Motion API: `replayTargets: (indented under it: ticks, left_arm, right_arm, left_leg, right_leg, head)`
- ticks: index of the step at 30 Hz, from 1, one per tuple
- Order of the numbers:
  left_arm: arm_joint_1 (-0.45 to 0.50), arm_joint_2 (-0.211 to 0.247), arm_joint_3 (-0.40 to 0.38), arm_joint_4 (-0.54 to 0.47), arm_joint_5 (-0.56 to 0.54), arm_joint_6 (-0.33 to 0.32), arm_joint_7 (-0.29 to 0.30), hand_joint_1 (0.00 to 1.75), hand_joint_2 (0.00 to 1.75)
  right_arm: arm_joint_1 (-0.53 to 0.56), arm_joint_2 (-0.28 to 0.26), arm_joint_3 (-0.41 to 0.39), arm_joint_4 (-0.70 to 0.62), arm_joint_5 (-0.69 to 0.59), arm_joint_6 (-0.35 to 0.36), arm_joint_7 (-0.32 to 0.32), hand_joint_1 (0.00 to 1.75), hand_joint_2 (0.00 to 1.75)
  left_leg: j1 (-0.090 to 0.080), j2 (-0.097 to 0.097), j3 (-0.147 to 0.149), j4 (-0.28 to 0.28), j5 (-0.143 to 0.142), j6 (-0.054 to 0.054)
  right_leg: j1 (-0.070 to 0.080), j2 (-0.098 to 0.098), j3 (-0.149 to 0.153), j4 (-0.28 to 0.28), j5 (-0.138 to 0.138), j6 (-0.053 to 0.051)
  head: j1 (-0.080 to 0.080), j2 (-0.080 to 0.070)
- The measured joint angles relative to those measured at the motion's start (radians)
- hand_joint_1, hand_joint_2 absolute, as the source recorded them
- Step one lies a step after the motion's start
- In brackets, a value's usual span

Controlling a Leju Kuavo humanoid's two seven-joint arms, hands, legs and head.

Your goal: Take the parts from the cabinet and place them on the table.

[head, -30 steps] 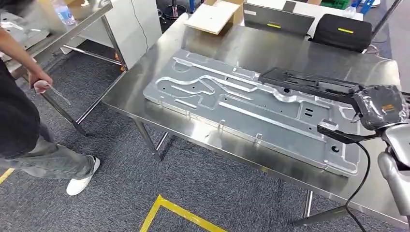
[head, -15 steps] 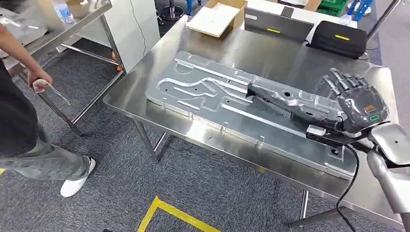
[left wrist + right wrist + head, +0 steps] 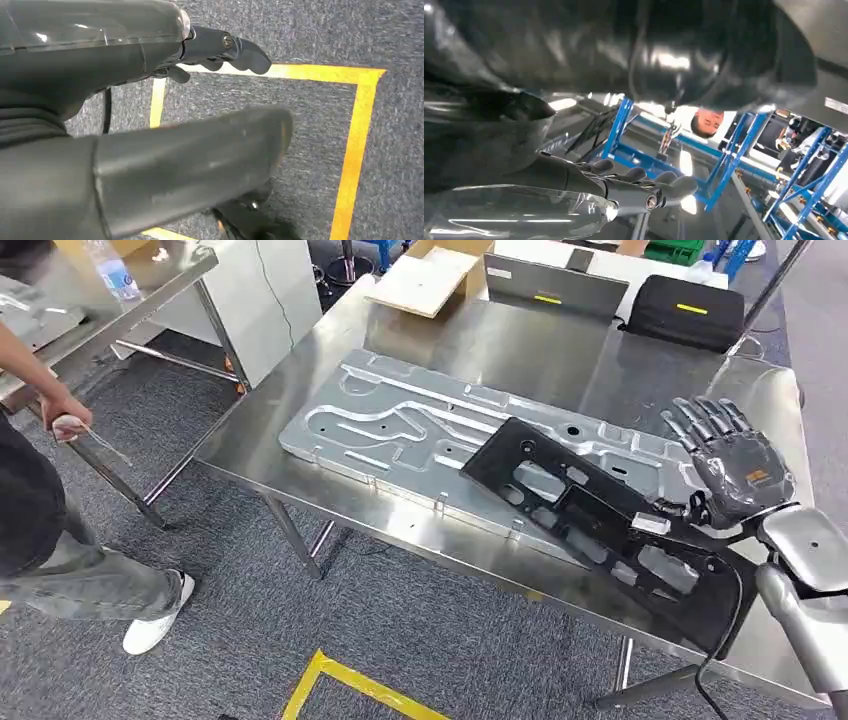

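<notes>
Grey carpet with yellow floor tape runs under a steel counter [image 3: 300, 435], and that counter carries what I am working on. A large silver metal plate [image 3: 400, 430] lies flat along its near edge, and the black part [image 3: 600, 525] I am placing rests slantwise over the plate's right end, reaching down toward the counter's near right corner. So, by my reckoning, this part is all but delivered: it is on the counter, lying on the plate rather than on bare steel.

My right hand [image 3: 735, 470] is above the counter's right edge with the fingers [image 3: 705, 415] spread and pointing away from me. The thumb side sits right against the black part's right end, and I cannot tell for sure whether I am pinching it there or only touching it; the splayed fingers grip nothing that I can see. My left hand [image 3: 150, 100] hangs low over the carpet, fingers partly curled and holding nothing.

What is left, as I judge it: let go cleanly, pull my arm back, and go to the cabinet for any remaining parts, though how many remain I cannot say.

As for writing, a black case [image 3: 685, 310] at the counter's far edge bears a yellow strip, and so does the grey panel [image 3: 555, 285] beside it, but no words are legible. A person [image 3: 40, 490] stands off the left end.
</notes>
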Motion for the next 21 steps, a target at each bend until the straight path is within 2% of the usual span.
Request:
replayTargets:
  ticks: [1,2,3,5,6,7,10,11,12,13,15,16,17,18,20,21]
  left_arm:
    - [0.001,0.0,0.001,0.0,0.0,0.002,0.002,0.0,0.0]
    - [0.001,0.0,0.001,0.0,0.0,0.002,0.002,0.0,0.0]
    - [0.001,0.0,0.001,0.0,0.0,0.002,0.002,0.0,0.0]
    - [0.001,0.0,0.001,0.0,0.0,0.003,0.003,0.0,0.0]
    - [0.0,0.0,0.002,0.0,0.0,0.005,0.004,0.0,0.0]
    - [-0.002,0.0,0.003,0.0,0.0,0.007,0.006,0.0,0.0]
    - [-0.001,0.0,0.005,0.0,0.0,0.011,0.011,0.0,0.0]
    - [-0.002,-0.001,0.005,0.0,0.0,0.012,0.011,0.0,0.0]
    - [-0.004,-0.001,0.005,0.0,0.0,0.012,0.012,0.0,0.0]
    - [-0.004,-0.001,0.005,0.0,0.0,0.012,0.012,0.0,0.0]
    - [-0.003,-0.001,0.006,0.0,0.0,0.012,0.012,0.0,0.0]
    - [-0.003,-0.001,0.007,0.0,0.0,0.012,0.013,0.0,0.0]
    - [-0.003,-0.001,0.007,0.0,0.0,0.012,0.013,0.0,0.0]
    - [-0.003,-0.001,0.008,0.0,0.0,0.012,0.013,0.0,0.0]
    - [-0.004,-0.002,0.008,0.0,0.0,0.011,0.013,0.0,0.0]
    - [-0.004,-0.003,0.008,0.0,0.0,0.011,0.013,0.0,0.0]
  right_arm:
    - [0.004,0.0,-0.002,0.0,0.003,-0.018,0.01,0.0,0.0]
    - [0.008,0.0,-0.005,-0.001,0.003,-0.032,0.011,0.0,0.0]
    - [0.012,0.001,-0.011,-0.003,0.003,-0.04,0.011,0.0,0.0]
    - [0.014,0.002,-0.022,-0.008,0.003,-0.043,0.011,0.0,0.0]
    - [0.017,0.002,-0.028,-0.011,0.003,-0.044,0.01,0.0,0.0]
    - [0.019,0.002,-0.032,-0.013,0.003,-0.046,0.009,0.0,0.0]
    - [0.026,0.007,-0.034,-0.014,0.013,-0.05,0.005,0.0,0.0]
    - [0.03,0.007,-0.034,-0.014,0.015,-0.05,0.005,0.0,0.0]
    - [0.033,0.008,-0.036,-0.014,0.016,-0.051,0.005,0.0,0.0]
    - [0.032,0.008,-0.039,-0.014,0.016,-0.051,0.005,0.0,0.0]
    - [0.036,0.011,-0.042,-0.013,0.016,-0.051,0.005,0.0,0.0]
    - [0.042,0.015,-0.042,-0.012,0.016,-0.051,0.005,0.0,0.0]
    - [0.046,0.018,-0.042,-0.012,0.017,-0.052,0.005,0.0,0.0]
    - [0.048,0.019,-0.042,-0.011,0.019,-0.052,0.005,0.0,0.0]
    - [0.047,0.019,-0.045,-0.011,0.023,-0.06,0.006,0.0,0.0]
    - [0.047,0.019,-0.049,-0.011,0.024,-0.066,0.008,0.0,0.0]
  left_leg:
    - [0.0,0.0,-0.029,0.061,-0.016,0.0]
    - [0.0,0.0,-0.031,0.064,-0.002,0.001]
    - [0.0,0.0,-0.008,0.017,0.032,0.003]
    - [0.0,-0.002,0.077,-0.155,0.117,0.01]
    - [0.0,-0.005,0.11,-0.227,0.129,0.015]
    - [-0.005,-0.006,0.119,-0.241,0.123,0.016]
    - [-0.008,-0.007,0.114,-0.24,0.129,0.028]
    - [-0.002,-0.006,0.117,-0.252,0.137,0.038]
    - [0.0,-0.004,0.119,-0.258,0.142,0.045]
    - [0.0,-0.003,0.118,-0.26,0.144,0.05]
    - [-0.001,-0.002,0.115,-0.259,0.145,0.051]
    - [-0.002,-0.002,0.113,-0.258,0.145,0.051]
    - [-0.003,-0.002,0.113,-0.257,0.145,0.051]
    - [-0.003,-0.002,0.113,-0.256,0.144,0.051]
    - [-0.004,-0.002,0.117,-0.254,0.142,0.049]
    - [-0.004,-0.002,0.119,-0.255,0.141,0.047]
  right_leg:
    - [0.002,0.001,-0.001,0.002,0.0,0.0]
    - [0.003,0.001,-0.001,0.004,0.0,0.0]
    - [0.003,0.001,-0.001,0.006,-0.001,0.0]
    - [0.002,0.003,-0.001,0.012,-0.005,0.004]
    - [0.002,0.004,-0.002,0.016,-0.007,0.007]
    - [0.01,0.006,-0.007,0.022,-0.01,0.013]
    - [0.006,0.007,-0.005,0.011,0.0,0.03]
    - [0.006,0.007,-0.006,0.012,-0.002,0.036]
    - [0.002,0.004,-0.01,0.029,-0.018,0.04]
    - [0.002,0.003,-0.031,0.073,-0.052,0.043]
    - [0.0,0.003,-0.107,0.237,-0.132,0.052]
    - [-0.001,0.003,-0.135,0.294,-0.147,0.054]
    - [-0.001,0.003,-0.145,0.311,-0.142,0.054]
    - [-0.001,0.003,-0.131,0.283,-0.115,0.053]
    - [0.0,0.002,-0.044,0.112,-0.022,0.045]
    - [0.001,-0.001,-0.001,0.026,0.003,0.038]
  head:
    - [0.0,0.0]
    - [0.0,0.0]
    - [0.0,0.0]
    - [0.0,0.0]
    - [0.0,0.0]
    - [0.0,0.0]
    - [0.0,0.0]
    - [0.0,0.0]
    - [0.001,0.0]
    - [0.001,0.0]
    - [0.0,0.0]
    - [0.001,0.0]
    - [0.001,0.0]
    - [0.001,0.0]
    - [0.001,0.0]
    - [0.001,0.0]
